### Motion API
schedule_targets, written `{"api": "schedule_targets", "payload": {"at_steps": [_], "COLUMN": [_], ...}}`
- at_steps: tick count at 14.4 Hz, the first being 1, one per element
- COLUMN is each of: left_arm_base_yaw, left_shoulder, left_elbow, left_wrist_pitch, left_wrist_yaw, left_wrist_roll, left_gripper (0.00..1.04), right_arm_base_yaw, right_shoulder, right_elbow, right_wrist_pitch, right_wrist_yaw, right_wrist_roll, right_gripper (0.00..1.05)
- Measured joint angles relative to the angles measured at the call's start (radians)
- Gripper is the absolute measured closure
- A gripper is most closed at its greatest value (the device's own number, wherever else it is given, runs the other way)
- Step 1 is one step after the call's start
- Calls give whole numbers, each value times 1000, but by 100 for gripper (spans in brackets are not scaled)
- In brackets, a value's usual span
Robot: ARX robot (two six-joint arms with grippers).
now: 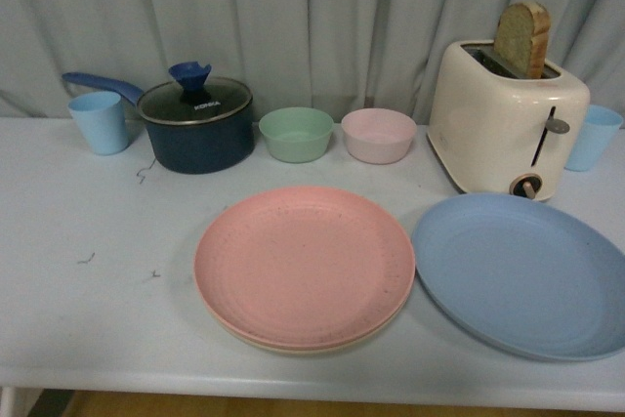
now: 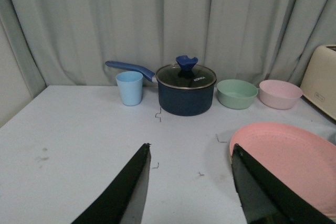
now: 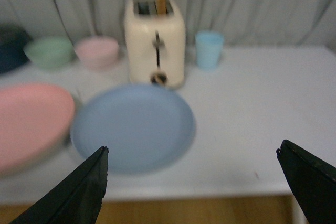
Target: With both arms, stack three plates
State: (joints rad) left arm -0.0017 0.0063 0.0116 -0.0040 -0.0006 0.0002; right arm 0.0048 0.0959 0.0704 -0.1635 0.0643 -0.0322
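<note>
I judge one stacking done, one left: the blue plate (image 1: pixel 522 275) lies alone ahead of my right claw (image 3: pixel 194 182), spread wide and empty; the pink plate (image 1: pixel 303 266) sits on the beige plate (image 1: pixel 293 347), just beside my left claw (image 2: pixel 191 192), also spread and empty

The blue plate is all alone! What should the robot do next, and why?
Probably lower the right gripper to the blue plate's near rim to grasp it. The pink plate already lies on the beige plate, whose edge peeks out underneath. The blue plate lies alone beside them, and the right gripper is open and empty.
</note>
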Motion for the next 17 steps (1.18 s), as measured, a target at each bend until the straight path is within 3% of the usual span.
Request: {"api": "schedule_targets", "payload": {"at_steps": [2,4,9,17], "left_arm_base_yaw": [0,0,0,0], "left_shoulder": [0,0,0,0], "left_elbow": [0,0,0,0], "left_wrist_pitch": [0,0,0,0], "left_wrist_yaw": [1,1,0,0], "left_wrist_roll": [0,1,0,0], "left_gripper": [30,5,7,7], "right_arm_base_yaw": [-198,-304,-285,-193], "right_shoulder": [397,728,1286,1781], "right_elbow": [145,311,628,989], "right_wrist_pitch": [121,164,50,-2], "right_wrist_yaw": [-104,-246,-248,-140], "right_wrist_roll": [-37,-59,-138,-90], "right_gripper": [6,6,6,6]}}
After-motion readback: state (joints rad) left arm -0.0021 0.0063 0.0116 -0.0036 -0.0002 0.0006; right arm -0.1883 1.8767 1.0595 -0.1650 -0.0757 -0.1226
